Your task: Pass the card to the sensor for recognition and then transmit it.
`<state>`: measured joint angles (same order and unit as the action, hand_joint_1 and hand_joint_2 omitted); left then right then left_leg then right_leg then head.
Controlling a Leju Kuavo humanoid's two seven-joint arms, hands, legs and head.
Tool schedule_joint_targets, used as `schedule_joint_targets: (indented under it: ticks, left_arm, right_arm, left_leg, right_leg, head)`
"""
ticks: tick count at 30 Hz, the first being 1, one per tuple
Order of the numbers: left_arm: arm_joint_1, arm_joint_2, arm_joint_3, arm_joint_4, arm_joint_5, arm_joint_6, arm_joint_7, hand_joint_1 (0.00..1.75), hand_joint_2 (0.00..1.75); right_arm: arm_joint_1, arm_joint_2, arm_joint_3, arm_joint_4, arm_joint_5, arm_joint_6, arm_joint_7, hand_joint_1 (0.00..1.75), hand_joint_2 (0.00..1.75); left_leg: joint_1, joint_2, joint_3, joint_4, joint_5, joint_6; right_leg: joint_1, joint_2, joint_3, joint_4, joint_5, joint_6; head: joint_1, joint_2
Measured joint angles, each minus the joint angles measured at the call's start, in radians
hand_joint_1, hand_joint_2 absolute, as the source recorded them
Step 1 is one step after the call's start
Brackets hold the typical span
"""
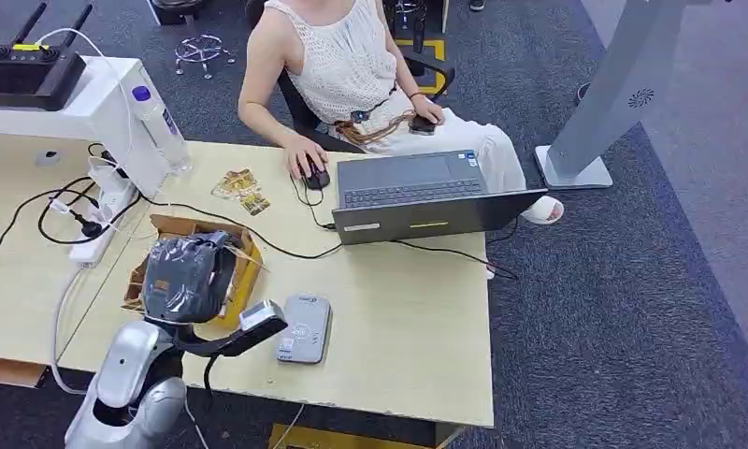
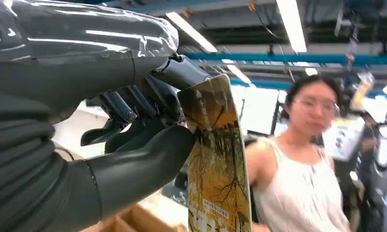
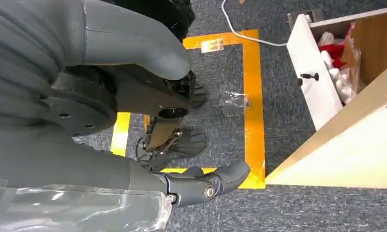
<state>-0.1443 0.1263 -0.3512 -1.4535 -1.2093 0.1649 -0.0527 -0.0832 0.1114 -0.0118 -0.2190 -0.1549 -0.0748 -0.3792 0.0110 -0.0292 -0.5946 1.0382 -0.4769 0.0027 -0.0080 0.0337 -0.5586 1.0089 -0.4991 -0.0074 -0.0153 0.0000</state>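
My left hand [image 1: 189,275], wrapped in clear plastic, hovers over an open cardboard box [image 1: 246,277] at the table's left side. In the left wrist view that hand [image 2: 133,121] pinches a card [image 2: 218,159] printed with yellow autumn trees between thumb and fingers, held upright. The grey card sensor [image 1: 304,328] lies flat on the table just right of the hand, near the front edge. Two or three more cards [image 1: 240,189] lie further back on the table. My right hand [image 3: 148,121] hangs beside the table over the carpet, fingers apart and holding nothing.
A person [image 1: 352,65] sits behind the table, one hand on a mouse [image 1: 314,175] beside an open laptop [image 1: 426,195]. A power strip with cables [image 1: 99,220] and a water bottle [image 1: 159,126] stand at the left. Yellow floor tape [image 3: 253,96] and an open drawer [image 3: 322,67] lie below.
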Motion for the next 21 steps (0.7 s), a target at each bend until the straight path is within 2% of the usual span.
schedule_joint_targets:
  ticks: [6,9,14,21]
  left_arm:
    - [-0.01,-0.026,-0.056,0.109,-0.018,-0.044,0.04,1.75,1.75]
    - [-0.028,-0.055,-0.072,0.192,-0.031,-0.039,0.059,1.75,1.75]
    - [-0.077,-0.107,-0.074,0.345,-0.024,-0.036,0.082,1.75,1.75]
    - [-0.117,-0.133,-0.074,0.495,-0.026,-0.06,0.113,1.75,1.75]
  right_arm:
    - [-0.001,0.002,-0.01,0.0,0.019,0.0,0.015,0.0,1.75]
    - [-0.004,0.004,-0.01,0.0,0.031,0.0,0.025,0.0,1.75]
    - [-0.009,0.01,-0.01,-0.001,0.045,-0.002,0.043,0.0,1.75]
    - [-0.009,0.011,-0.018,0.0,0.051,0.0,0.051,0.0,1.75]
  left_leg:
    - [0.0,0.0,0.001,0.0,0.0,0.0]
    - [0.0,0.0,0.0,0.0,0.001,0.0]
    - [0.0,0.0,0.0,0.0,0.001,0.0]
    - [0.0,0.0,0.0,0.0,0.0,0.0]
  right_leg:
    - [0.0,0.0,0.0,0.0,0.0,0.0]
    - [0.0,0.0,0.0,0.0,0.0,0.0]
    - [0.0,0.0,0.0,0.0,0.0,0.0]
    - [0.0,0.0,0.0,0.0,0.0,0.0]
  head:
    - [0.0,0.0]
    - [0.0,0.0]
    - [0.0,0.0]
    - [0.0,0.0]
